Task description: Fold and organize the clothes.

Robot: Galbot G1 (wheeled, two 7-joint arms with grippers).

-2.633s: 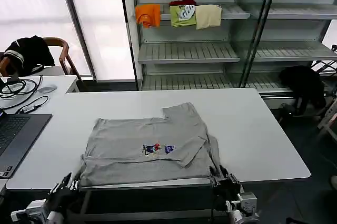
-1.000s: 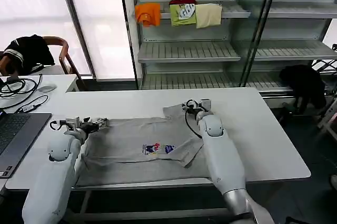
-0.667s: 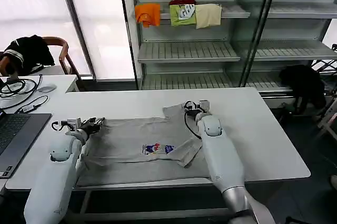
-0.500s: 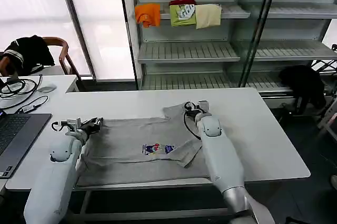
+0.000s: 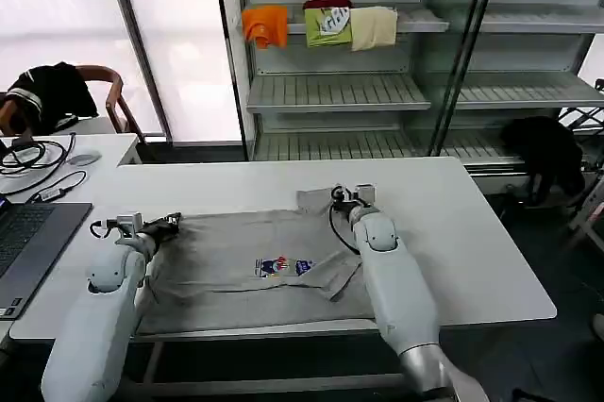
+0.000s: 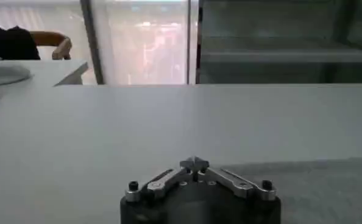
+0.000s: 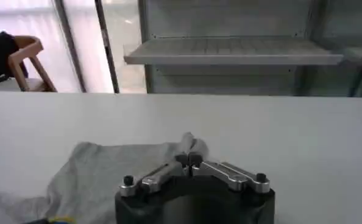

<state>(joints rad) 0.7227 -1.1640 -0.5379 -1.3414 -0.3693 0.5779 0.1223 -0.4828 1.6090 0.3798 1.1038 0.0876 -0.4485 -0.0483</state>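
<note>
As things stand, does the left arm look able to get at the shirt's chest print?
Probably yes. The left end effector is closed at the shirt's far left corner, and the print lies face up mid-shirt with nothing over it. It would likely have to let go of that corner first.

A white rectangular table (image 5: 472,232) stands before a grey metal shelving unit (image 5: 340,91). On its upper shelf lie folded orange (image 5: 265,26), green (image 5: 327,28) and cream (image 5: 374,28) garments. A dark laptop (image 5: 28,246), black cables (image 5: 28,152) and a wooden chair with black clothing (image 5: 52,95) occupy the left side.
</note>
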